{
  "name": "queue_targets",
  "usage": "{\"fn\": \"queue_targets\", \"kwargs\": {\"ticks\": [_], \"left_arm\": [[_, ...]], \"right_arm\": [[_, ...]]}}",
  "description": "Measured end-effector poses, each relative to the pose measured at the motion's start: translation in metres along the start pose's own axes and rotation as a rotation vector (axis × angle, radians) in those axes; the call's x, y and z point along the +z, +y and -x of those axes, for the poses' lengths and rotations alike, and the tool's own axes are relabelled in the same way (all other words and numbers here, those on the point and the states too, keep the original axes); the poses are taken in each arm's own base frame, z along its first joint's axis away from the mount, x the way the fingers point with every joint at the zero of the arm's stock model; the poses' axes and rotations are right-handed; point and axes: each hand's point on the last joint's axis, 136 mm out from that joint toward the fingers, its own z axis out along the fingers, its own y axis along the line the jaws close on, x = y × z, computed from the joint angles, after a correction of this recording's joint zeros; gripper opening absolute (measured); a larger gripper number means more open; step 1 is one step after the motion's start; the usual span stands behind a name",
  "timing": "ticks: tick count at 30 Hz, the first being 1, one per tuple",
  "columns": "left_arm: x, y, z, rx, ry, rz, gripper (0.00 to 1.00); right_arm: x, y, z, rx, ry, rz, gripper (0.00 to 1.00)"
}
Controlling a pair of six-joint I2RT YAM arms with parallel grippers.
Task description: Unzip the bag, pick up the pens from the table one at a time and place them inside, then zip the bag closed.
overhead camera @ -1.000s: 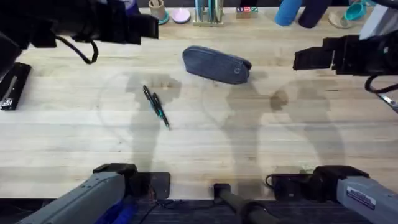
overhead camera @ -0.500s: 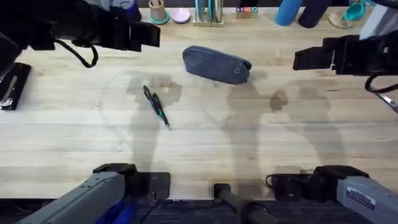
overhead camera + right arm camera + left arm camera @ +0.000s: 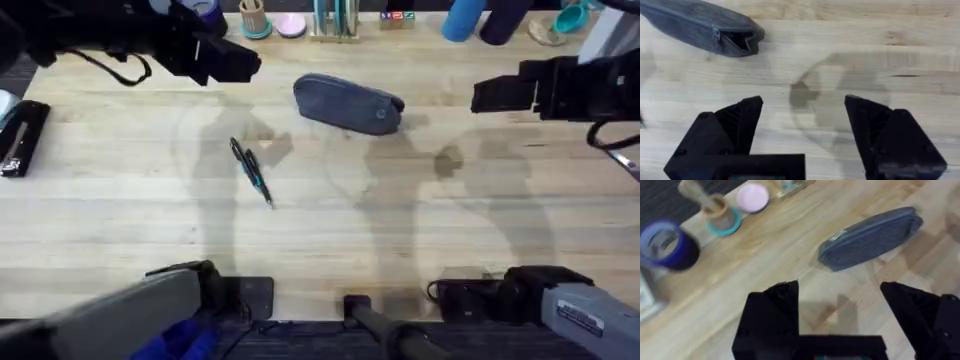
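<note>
soft grey-blue oblong fabric pouch (image 3: 348, 103) lies on pale plank wooden worktop (image 3: 420, 220) | two thin dark pens (image 3: 251, 170) lie together near pouch, apart from it | left gripper (image 3: 840, 305) spread, empty, above worktop beside pouch | right gripper (image 3: 803, 117) spread, empty, pouch beyond it

One soft grey-blue fabric pouch (image 3: 348, 103) lay on the light wooden bench (image 3: 420, 230) toward its far edge. Two thin dark pens (image 3: 251, 171), one with a teal-green section, lay together nearer the middle. Two black end effectors, the left (image 3: 243, 62) and the right (image 3: 482, 94), hung over the bench.
</note>
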Motion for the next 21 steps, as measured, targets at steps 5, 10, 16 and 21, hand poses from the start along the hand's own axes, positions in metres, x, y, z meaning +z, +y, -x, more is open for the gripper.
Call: {"fn": "queue_targets", "kwargs": {"ticks": [5, 10, 16, 21], "left_arm": [[0.016, 0.006, 0.008, 0.065, -0.050, -0.111, 0.991], [0.032, 0.018, 0.024, 0.096, -0.088, -0.197, 0.990], [0.048, 0.024, 0.033, 0.113, -0.101, -0.331, 0.991], [0.055, 0.025, 0.035, 0.180, -0.097, -0.407, 0.991]], "right_arm": [[0.000, 0.000, 0.000, 0.000, 0.000, 0.000, 0.996], [0.000, 0.000, 0.000, 0.000, 0.000, 0.000, 0.996], [0.000, 0.000, 0.000, 0.000, 0.000, 0.000, 0.996], [0.000, 0.000, 0.002, -0.001, -0.007, 0.000, 0.996]]}}
